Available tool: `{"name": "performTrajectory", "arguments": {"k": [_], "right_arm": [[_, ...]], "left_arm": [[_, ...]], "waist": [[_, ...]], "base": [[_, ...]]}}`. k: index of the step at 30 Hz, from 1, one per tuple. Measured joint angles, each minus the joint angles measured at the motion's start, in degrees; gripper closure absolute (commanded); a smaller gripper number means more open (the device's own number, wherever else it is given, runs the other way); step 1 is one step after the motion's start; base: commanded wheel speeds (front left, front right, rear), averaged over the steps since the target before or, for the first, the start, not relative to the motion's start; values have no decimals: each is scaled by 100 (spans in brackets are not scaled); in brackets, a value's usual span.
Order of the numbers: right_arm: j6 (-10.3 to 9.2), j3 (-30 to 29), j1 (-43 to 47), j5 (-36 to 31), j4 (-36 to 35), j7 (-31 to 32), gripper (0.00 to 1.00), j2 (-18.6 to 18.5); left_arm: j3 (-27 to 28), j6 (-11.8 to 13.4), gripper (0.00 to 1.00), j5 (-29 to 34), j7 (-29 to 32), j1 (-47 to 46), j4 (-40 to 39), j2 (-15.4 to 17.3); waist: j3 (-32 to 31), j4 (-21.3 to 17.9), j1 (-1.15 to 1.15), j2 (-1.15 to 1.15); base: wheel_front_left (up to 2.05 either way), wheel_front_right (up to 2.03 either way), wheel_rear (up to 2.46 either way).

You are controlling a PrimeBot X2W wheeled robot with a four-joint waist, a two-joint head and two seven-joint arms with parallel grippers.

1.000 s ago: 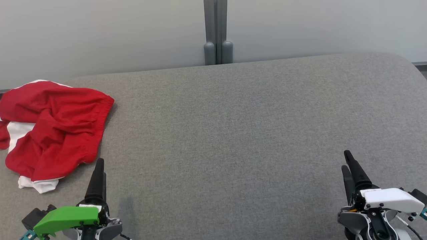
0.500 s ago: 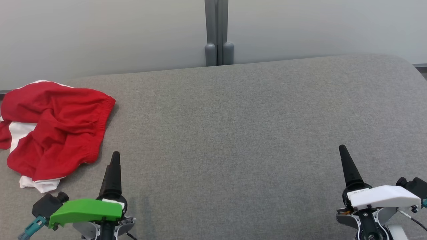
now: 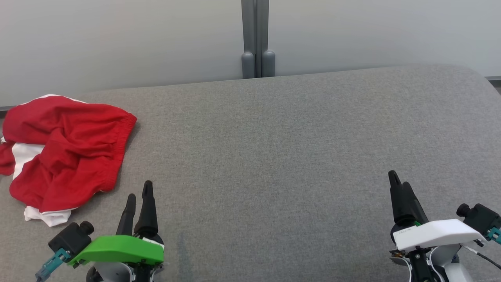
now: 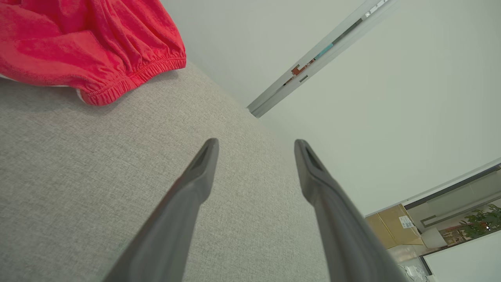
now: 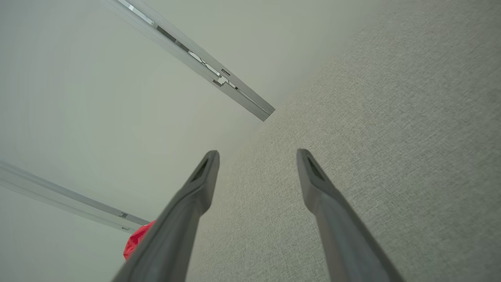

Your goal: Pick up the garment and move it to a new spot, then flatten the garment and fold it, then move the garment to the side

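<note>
Red and white, the garment (image 3: 66,150) is seen crumpled at the grey cushion's (image 3: 274,149) left edge. The left gripper (image 3: 139,189) and right gripper (image 3: 399,179) are held wide open, empty, probably readied for pickup.

Two dark fingers (image 4: 188,203) of the left gripper (image 4: 256,147) rise spread apart above a grey fabric surface (image 4: 78,164). A crumpled red garment (image 4: 86,43) lies at upper left, apart from them. A pale wall (image 4: 352,98) stands behind.

Bright, even, diffuse light; soft faint shadows; sharp focus; wide-angle stretch in wrist views.
</note>
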Motion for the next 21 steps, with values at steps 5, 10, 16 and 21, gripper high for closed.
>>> {"name": "performTrajectory", "arguments": {"k": [5,10,16,21], "right_arm": [[0,74,15,-415,-5,-98,0,-2],[0,90,64,-875,12,-188,0,-4],[0,119,71,-1393,42,-288,0,-9],[0,127,70,-1768,101,-366,0,-13]], "left_arm": [[-31,55,0,400,-88,96,-2,3],[-108,102,0,777,-183,112,15,7],[-210,171,0,1173,-280,120,54,9],[-304,221,0,1499,-352,120,96,10]], "waist": [[-6,4,0,0],[-11,10,0,0],[-18,21,0,0],[-21,37,0,0]], "base": [[0,0,0],[0,0,0],[0,0,0],[0,0,0]]}}
